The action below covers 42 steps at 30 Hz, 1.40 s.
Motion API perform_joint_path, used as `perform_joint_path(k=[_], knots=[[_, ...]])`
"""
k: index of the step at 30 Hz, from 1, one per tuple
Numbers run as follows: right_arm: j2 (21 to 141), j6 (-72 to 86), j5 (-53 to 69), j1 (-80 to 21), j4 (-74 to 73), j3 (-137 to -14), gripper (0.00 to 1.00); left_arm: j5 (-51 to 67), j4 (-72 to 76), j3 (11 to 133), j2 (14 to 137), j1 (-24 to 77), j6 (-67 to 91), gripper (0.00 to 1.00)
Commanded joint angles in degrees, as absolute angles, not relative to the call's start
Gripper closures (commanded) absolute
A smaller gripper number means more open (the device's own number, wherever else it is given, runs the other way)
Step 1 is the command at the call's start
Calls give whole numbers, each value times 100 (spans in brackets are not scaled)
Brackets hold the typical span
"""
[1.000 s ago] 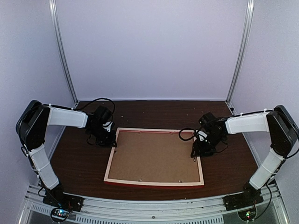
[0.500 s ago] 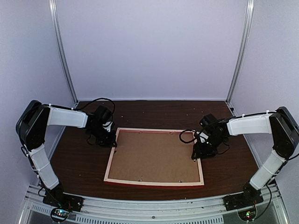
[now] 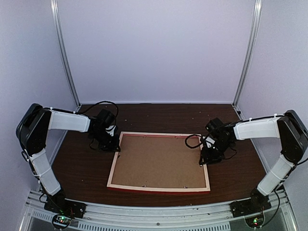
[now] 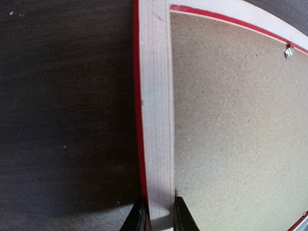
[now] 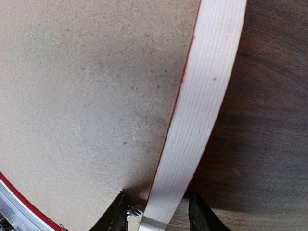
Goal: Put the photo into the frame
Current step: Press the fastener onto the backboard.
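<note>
Now face-down, frame (image 3: 159, 186) long axis left-right, left tool (image 4: 160, 220) clamping rail, right tool (image 5: 159, 214) parted astride it.

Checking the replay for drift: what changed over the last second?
The right claw edged slightly right, toward its own side, and now stands astride the right rail of the frame, with its jaws not clamped. The left claw stayed clamped on the left rail. The frame and backing did not move.

One frame (image 4: 156, 96), one brown backing board (image 3: 159, 161), one table (image 3: 82, 166), two grippers: left gripper (image 4: 159, 216), right gripper (image 5: 159, 211).
</note>
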State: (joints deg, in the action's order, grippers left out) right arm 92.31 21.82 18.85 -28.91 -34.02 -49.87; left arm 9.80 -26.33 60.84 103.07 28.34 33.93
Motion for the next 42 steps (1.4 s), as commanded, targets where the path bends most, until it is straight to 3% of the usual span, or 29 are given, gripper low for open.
perform_joint_path(k=[1,14,30,42], knots=[[9483,2158,1559,-2918,-3761,-4733,58,950,-2611,5933,10271,2848,3217,90],[9636,1925,1553,-2918,-4015,-4745,66,933,-2668,5942,10258,2848,3182,90],[9998,1533,2479,-2592,-4348,-5026,77,849,-2682,5864,10175,2848,3207,90],[9786,1580,2921,-2540,-4309,-5191,56,820,-2667,5889,10169,2848,3223,90]])
